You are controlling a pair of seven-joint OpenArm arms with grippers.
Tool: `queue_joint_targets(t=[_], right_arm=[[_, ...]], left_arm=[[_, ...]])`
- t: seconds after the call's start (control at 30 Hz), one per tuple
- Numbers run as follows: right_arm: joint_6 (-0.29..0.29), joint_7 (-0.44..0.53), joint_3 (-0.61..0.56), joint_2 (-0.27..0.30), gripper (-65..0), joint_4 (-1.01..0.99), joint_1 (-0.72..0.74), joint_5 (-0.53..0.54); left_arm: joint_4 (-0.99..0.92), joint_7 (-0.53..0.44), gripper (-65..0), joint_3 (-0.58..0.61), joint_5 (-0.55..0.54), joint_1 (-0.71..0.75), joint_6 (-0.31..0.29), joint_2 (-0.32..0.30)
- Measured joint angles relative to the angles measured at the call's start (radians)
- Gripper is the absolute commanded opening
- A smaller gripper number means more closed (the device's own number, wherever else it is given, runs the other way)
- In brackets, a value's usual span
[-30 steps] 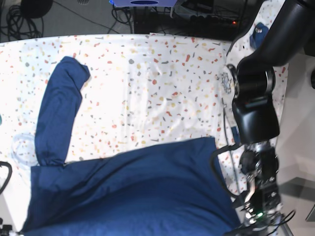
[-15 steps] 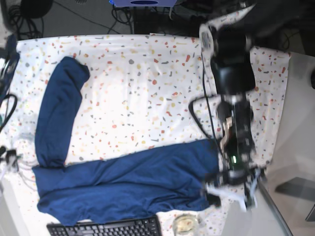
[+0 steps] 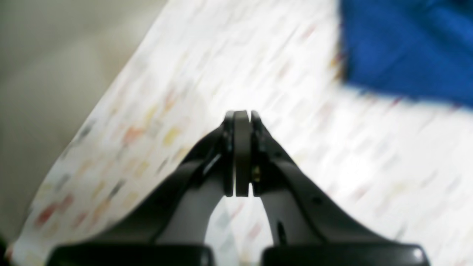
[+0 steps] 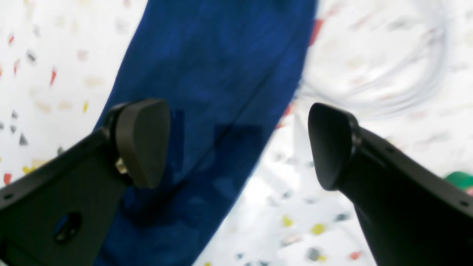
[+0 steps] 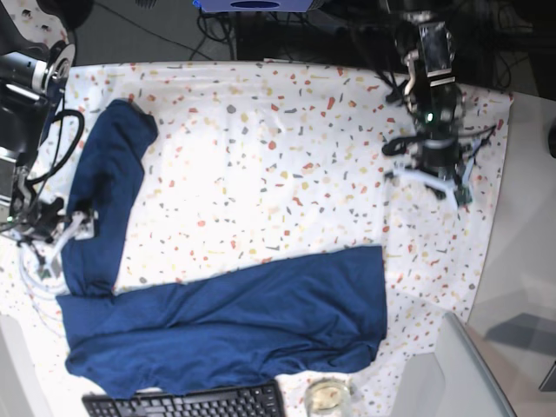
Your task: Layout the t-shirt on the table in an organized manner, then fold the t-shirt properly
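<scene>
Dark navy-blue long-sleeved fabric t-shirt [image 5: 226, 326]: spread on white terrazzo-flecked cloth counter [image 5: 278, 156], near edge, one sleeve extended. Left pincer [image 3: 238, 118]: closed, empty, well apart. Right pincer [image 4: 236, 144]: wide open over sleeve.

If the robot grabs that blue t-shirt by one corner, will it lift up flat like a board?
Probably not. The t-shirt lies limp and creased on the table, so it would likely droop and drag.

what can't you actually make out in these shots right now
- Base view: the t-shirt has its lower edge partly hidden by the keyboard.
- Left wrist view: motion blur smears the table flecks.
- Right wrist view: the green object is cut off by the frame edge.
</scene>
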Motion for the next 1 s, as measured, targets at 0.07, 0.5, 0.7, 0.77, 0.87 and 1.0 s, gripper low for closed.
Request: queue_joint_targets(t=[0.07,0.5,0.7,0.77,0.87,1.0], right_arm=[[0.000,-0.002,0.001,0.003,-11.0,-0.039,-0.011,0.002],[0.010,-0.117,0.050,-0.084,-65.0,0.380,-0.342,0.040],[0.100,-0.229,0.160,-0.163,-65.0,0.745,-0.616,0.002],[0.106,-0.228,0.217,-0.195,-65.0,0.811,-0.640,0.008],[0.106,-0.217,0.280,-0.226,-65.0,0.895,-0.670,0.017],[0.107,-0.232,0.330,-0.241,-65.0,1.006,-0.694,-0.002]], left_arm=[[0.011,0.002,-65.0,-0.008,0.000,0.051,-0.015,-0.020],[0.023,-0.004,-65.0,-0.193,-0.356,0.210,-0.008,-0.147],[0.023,-0.001,-65.0,-0.189,-0.385,0.220,-0.013,-0.156],[0.023,-0.001,-65.0,-0.183,-0.388,0.215,-0.017,-0.157],[0.023,-0.006,-65.0,-0.184,-0.387,0.212,-0.013,-0.161],[0.023,-0.003,-65.0,-0.183,-0.387,0.211,-0.007,-0.156]])
